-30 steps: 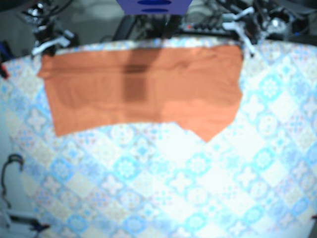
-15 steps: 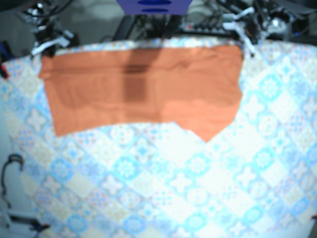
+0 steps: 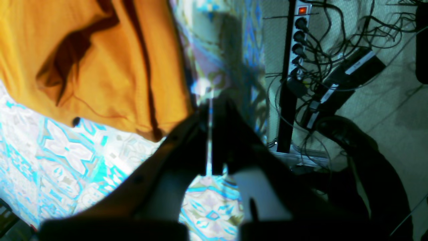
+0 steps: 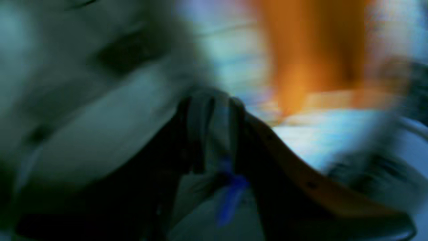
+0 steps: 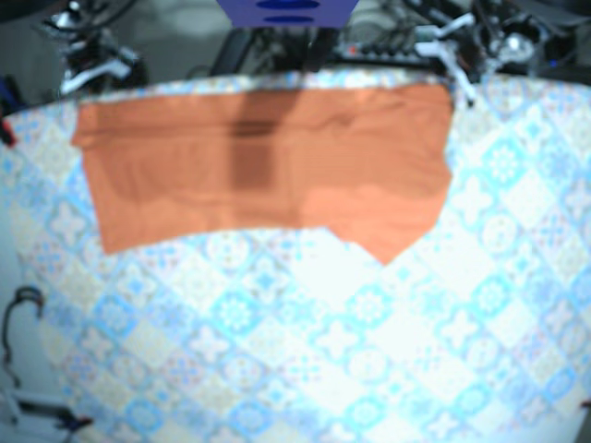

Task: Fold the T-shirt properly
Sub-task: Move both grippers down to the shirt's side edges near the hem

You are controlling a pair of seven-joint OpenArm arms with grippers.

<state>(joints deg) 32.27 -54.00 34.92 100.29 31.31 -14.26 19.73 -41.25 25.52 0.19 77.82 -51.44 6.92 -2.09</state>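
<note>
The orange T-shirt (image 5: 268, 166) is lying flat as a wide band along the far edge of the table (image 5: 369, 351). The left gripper (image 3: 210, 110) is hanging just beside a shirt corner, jaws together on nothing. The right gripper (image 4: 209, 110) is blurring; it is part open. Recommendation: open both, then pinch matching corners evenly.

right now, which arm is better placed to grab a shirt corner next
Probably left: the left arm sits at a far corner of the shirt; the right arm is near the other far corner but moving.
</note>
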